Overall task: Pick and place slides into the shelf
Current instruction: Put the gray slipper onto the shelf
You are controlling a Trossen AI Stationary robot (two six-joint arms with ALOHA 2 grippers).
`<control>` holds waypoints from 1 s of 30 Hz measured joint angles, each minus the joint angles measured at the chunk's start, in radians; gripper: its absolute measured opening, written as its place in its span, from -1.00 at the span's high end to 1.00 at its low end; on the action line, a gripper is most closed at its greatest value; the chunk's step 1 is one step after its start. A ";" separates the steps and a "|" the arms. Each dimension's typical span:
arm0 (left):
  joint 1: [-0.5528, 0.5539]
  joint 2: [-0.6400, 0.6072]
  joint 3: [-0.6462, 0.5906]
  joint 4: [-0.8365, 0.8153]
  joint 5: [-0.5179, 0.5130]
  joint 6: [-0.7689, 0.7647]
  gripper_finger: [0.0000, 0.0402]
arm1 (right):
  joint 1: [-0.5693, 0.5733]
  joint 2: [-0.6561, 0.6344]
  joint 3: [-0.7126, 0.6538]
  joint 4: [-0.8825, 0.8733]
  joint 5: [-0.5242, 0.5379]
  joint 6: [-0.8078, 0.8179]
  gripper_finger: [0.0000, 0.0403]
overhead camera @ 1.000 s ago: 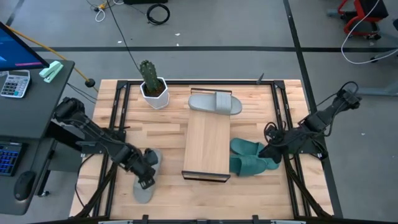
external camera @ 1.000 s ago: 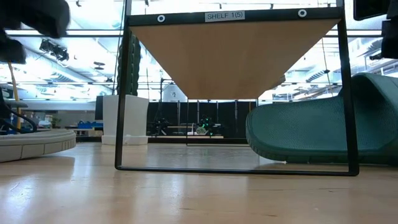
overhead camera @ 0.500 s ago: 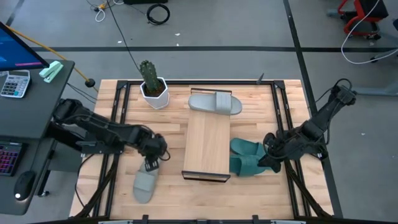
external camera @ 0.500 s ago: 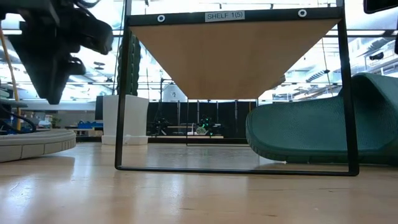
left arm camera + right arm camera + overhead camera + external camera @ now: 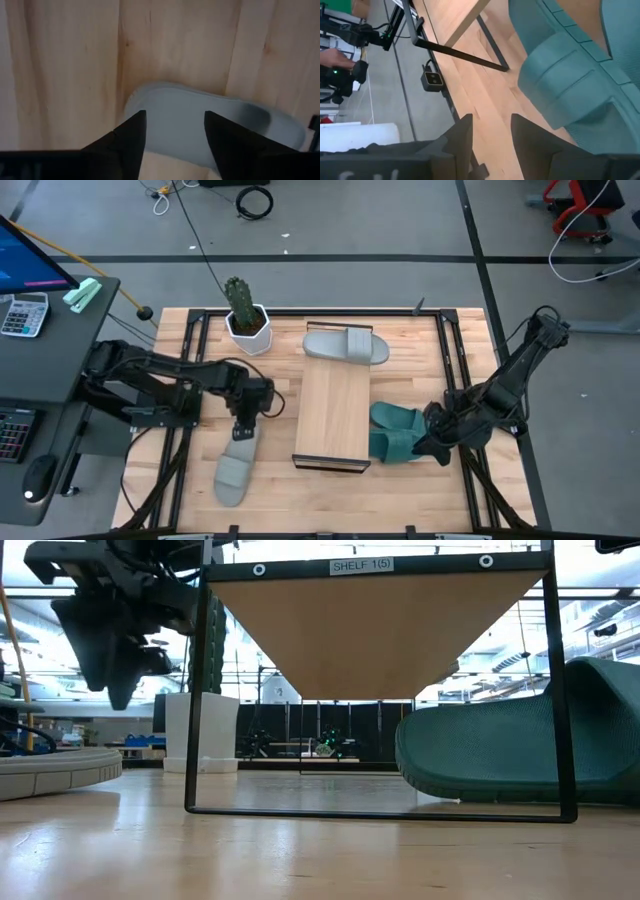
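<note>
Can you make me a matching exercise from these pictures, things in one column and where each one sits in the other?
Things:
1. light grey foam slide with a wide strap
2. pair of teal green foam slides
3. potted green cactus in a white pot
4. left gripper

Places:
A. table's far edge, left of the shelf
B. on the light wood shelf board
C. over the other grey slide
D. tabletop, right of the shelf

Pairs: 1-B, 2-D, 3-A, 4-C

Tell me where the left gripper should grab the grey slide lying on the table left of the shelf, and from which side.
Likely the bare heel end. The grey slide lies flat, sole down, left of the shelf, so its heel end gives two fingers something to close across. The left gripper, open, hangs above the slide's far end; coming straight down from above, one finger on each side of the heel, seems best.
</note>
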 joint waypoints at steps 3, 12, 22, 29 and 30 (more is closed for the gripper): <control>0.027 0.001 0.000 0.001 0.006 0.067 -0.14 | 0.000 0.013 0.000 0.025 0.000 0.001 0.30; 0.087 0.045 0.000 0.017 0.049 0.195 -0.20 | 0.000 0.040 0.000 0.078 0.015 0.024 0.30; 0.105 0.149 -0.002 0.031 0.083 0.289 -0.16 | 0.003 0.062 0.000 0.109 0.018 0.051 0.30; 0.118 0.219 -0.002 0.032 0.123 0.343 -0.15 | 0.003 0.085 0.000 0.128 0.018 0.052 0.30; 0.121 0.226 -0.002 0.030 0.123 0.355 -0.15 | 0.003 0.088 0.000 0.131 0.018 0.052 0.30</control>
